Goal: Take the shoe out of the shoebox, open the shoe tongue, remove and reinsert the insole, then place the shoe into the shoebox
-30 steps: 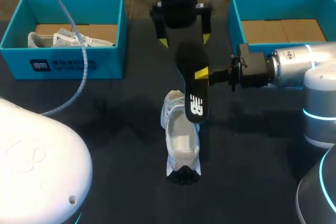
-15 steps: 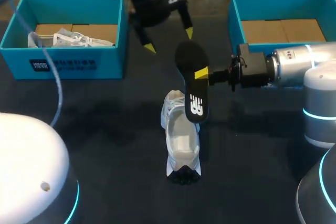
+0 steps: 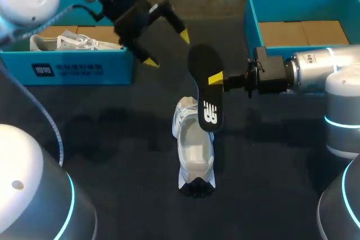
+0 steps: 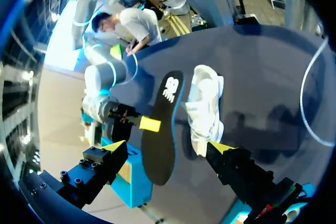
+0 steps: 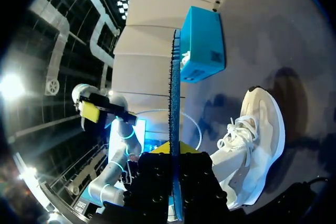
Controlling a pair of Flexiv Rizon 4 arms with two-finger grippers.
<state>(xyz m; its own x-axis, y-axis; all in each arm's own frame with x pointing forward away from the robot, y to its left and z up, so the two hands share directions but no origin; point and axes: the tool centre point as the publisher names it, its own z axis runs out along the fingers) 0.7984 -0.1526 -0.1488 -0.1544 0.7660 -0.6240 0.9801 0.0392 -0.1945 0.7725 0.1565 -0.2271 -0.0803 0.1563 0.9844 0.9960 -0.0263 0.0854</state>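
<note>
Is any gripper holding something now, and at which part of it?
The right gripper holds the insole by its side edge, near the middle. The left gripper is open and holds nothing.

A white shoe (image 3: 194, 153) is seen lying on the dark table (image 3: 112, 139), its black end turned toward the near edge; a black insole (image 3: 206, 91) is held over its far end by the right gripper (image 3: 216, 78), one yellow tip being pressed on the upper face; the left gripper (image 3: 167, 49) is hung with fingers spread wide, nothing between them, just beside the left shoebox (image 3: 73, 68), in which a second white shoe (image 3: 73, 42) is laid; the right shoebox (image 3: 250, 21) is placed at the far right.
</note>
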